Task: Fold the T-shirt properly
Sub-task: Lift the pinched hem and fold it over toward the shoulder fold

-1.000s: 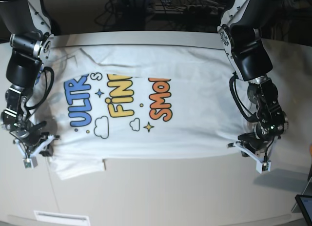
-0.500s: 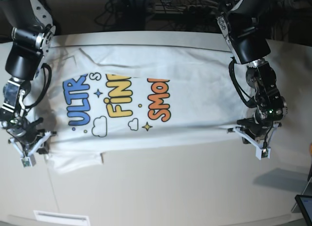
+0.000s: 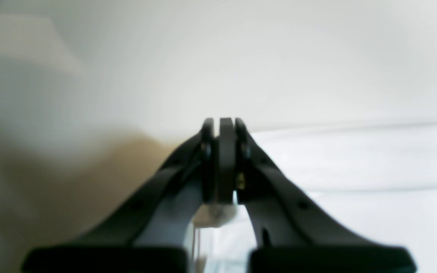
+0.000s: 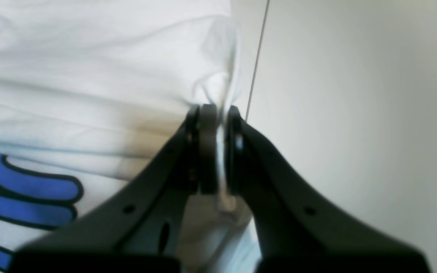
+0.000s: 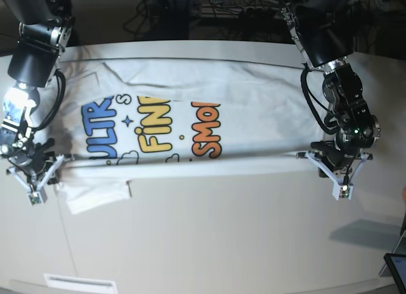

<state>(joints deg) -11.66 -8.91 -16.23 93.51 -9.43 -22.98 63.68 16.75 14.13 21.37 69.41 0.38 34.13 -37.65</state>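
In the left wrist view, the left pincer [image 3: 224,125] is seen pressed together over a blurred white field; whether cloth is caught between its tips cannot be told there.

In the right wrist view, the right pincer [image 4: 212,113] is pinched on a thin white fold of the T-shirt [image 4: 89,76], beside the blue lettering.

In the base view, the T-shirt [image 5: 254,116] is spread print-up on the counter [image 5: 222,243], its long axis lying left to right and its near edge drawn taut between both pincers. It is judged light, limp and apt to sag or slip; it is best gripped at the edge corners.
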